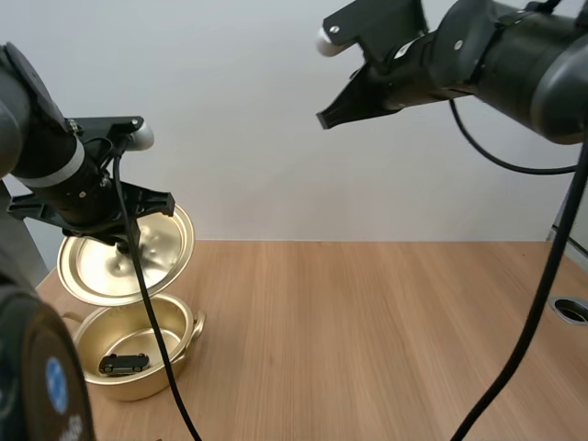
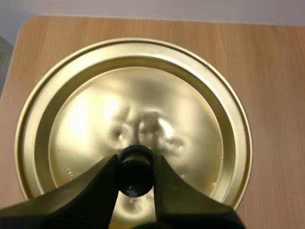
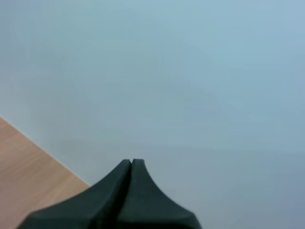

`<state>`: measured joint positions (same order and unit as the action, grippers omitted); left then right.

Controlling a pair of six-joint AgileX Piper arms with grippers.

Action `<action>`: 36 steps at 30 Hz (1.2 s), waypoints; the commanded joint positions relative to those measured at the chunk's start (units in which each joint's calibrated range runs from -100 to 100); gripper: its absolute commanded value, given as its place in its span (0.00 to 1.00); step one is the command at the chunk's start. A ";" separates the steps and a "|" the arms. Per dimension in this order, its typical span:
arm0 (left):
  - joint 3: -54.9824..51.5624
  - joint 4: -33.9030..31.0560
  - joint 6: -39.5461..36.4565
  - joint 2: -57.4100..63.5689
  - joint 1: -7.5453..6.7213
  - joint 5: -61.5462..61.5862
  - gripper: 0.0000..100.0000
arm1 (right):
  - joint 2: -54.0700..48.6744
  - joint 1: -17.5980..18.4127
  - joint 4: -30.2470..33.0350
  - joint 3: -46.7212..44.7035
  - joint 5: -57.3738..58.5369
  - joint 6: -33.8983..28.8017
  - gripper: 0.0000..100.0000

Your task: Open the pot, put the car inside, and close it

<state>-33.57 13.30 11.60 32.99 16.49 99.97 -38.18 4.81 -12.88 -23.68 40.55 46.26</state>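
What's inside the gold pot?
A small dark car lies at the bottom of the pot. The lid, held above by the left gripper, hides its far rim.

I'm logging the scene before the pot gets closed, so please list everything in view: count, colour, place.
pot: one, gold, open, on the table's near left part
toy car: one, dark, lying inside the pot
lid: one, gold with a black knob, held tilted in the air above the pot
table: one, light wood, under everything
round fitting: one, grey, at the table's right edge
left gripper: one, black, fingers pinching the lid's knob
right gripper: one, black, fingers shut together on nothing, raised high over the table's far side
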 commanded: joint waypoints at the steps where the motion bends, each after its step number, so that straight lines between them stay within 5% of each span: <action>1: -2.26 0.13 0.91 -1.56 0.00 0.03 0.00 | -1.29 -0.98 0.33 0.04 -0.32 -0.01 0.00; 16: -14.75 -3.96 2.34 -5.76 0.00 -12.54 0.00 | -1.90 -0.98 0.33 0.04 0.39 -0.35 0.00; 36: -15.62 -4.48 2.27 -14.12 0.00 -17.76 0.02 | -1.90 -0.98 0.45 -0.09 4.37 -0.35 0.00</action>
<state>-49.12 9.13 13.87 19.09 16.49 82.26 -40.12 3.86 -12.49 -23.68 44.66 45.95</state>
